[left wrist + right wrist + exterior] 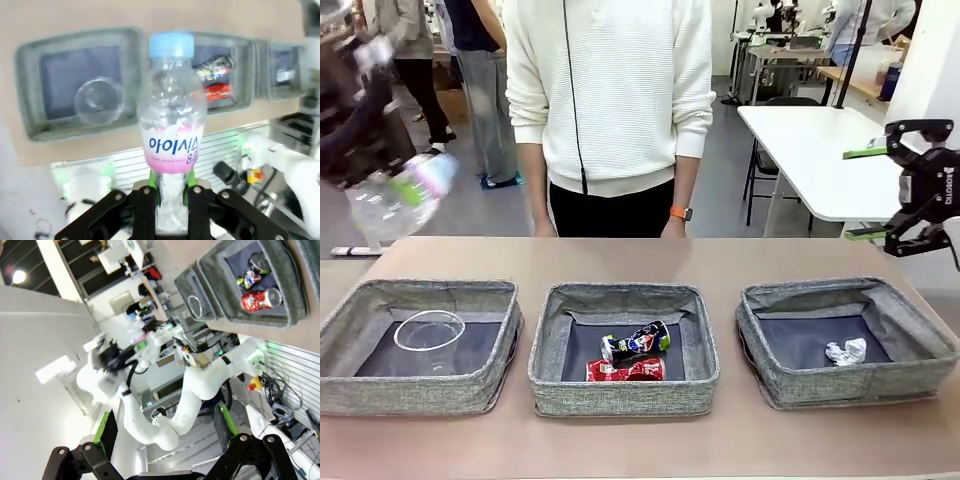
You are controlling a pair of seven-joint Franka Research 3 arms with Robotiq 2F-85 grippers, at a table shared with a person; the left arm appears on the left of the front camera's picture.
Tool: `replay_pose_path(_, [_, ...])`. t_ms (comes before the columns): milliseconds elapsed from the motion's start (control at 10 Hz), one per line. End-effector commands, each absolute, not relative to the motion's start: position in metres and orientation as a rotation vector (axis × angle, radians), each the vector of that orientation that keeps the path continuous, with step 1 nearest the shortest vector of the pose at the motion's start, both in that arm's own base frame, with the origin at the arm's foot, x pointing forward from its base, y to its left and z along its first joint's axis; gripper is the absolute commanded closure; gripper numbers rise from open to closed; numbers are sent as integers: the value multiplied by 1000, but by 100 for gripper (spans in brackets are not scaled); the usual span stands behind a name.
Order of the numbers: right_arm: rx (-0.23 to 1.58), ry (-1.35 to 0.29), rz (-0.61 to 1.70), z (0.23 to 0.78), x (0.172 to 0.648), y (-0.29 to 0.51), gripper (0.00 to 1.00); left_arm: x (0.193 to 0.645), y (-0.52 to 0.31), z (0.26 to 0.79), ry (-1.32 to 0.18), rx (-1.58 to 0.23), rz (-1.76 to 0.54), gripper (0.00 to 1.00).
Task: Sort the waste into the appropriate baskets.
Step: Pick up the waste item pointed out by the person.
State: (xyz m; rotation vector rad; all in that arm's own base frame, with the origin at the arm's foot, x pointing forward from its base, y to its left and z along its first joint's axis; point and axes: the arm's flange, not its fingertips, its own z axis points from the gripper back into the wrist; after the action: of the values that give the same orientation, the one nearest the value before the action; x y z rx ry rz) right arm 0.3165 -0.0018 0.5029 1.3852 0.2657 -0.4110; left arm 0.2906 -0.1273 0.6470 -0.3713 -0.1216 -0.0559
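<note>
Clear plastic bottle (395,200) sits blurred at upper left of the front view, held above the table (640,255); right gripper (905,180) at right edge, fingers spread wide, holding nothing. Left wrist view: left gripper (170,192) fingers clenched on the bottle's lower body. Right wrist view: fingers (107,427) parted, nothing between.

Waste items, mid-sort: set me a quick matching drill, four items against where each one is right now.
Items:
1. bottle
2. cup
3. red can
4. paper ball

Places:
A. right basket
B. middle basket
C. held in the left gripper, above the table
D. left basket

Pairs: 1-C, 2-D, 3-B, 4-A
</note>
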Motion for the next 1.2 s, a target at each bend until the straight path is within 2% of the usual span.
replay_pose_path(0, [1400,261,-404,505,318,-1,0,272,-247,701,-113,-267,-138,78])
replay_pose_path(300, [1400,261,-404,505,318,-1,0,229,-351,731,-70,-214,-265,78])
replay_pose_path(700, [1400,261,-404,505,318,-1,0,225,-348,769,-81,-262,-264,78])
replay_pose_path(1100, [1400,261,-404,505,318,-1,0,233,-347,774,-79,-277,-247,78])
